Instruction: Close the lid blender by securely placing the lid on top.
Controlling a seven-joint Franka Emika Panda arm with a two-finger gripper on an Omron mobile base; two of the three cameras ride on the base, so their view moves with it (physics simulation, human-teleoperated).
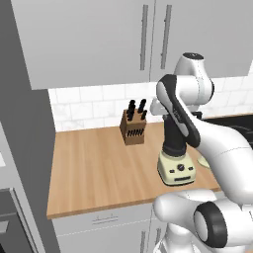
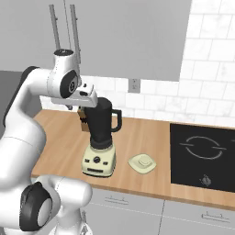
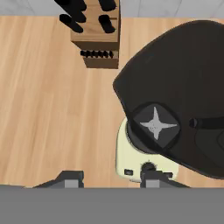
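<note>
The blender (image 2: 98, 158) stands on the wooden counter, a cream base with a dark jar (image 2: 102, 120) that has no cover on its rim. In the hand view I look straight down into the jar onto the blades (image 3: 156, 124). The lid (image 2: 142, 163), a pale cream-green disc with a centre knob, lies flat on the counter just right of the blender base, apart from it. My gripper (image 2: 69, 107) hovers above and a little left of the jar's rim, open, with nothing between its fingertips (image 3: 72, 178). In the left base view my arm covers most of the jar, and the blender base (image 1: 177, 170) and a sliver of the lid (image 1: 203, 162) show.
A wooden knife block (image 1: 132, 127) stands behind the blender near the tiled wall. A black cooktop (image 2: 202, 156) is set into the counter to the right of the lid. Wall cabinets (image 1: 99, 39) hang overhead. The counter (image 1: 94, 168) stretches bare to the blender's left.
</note>
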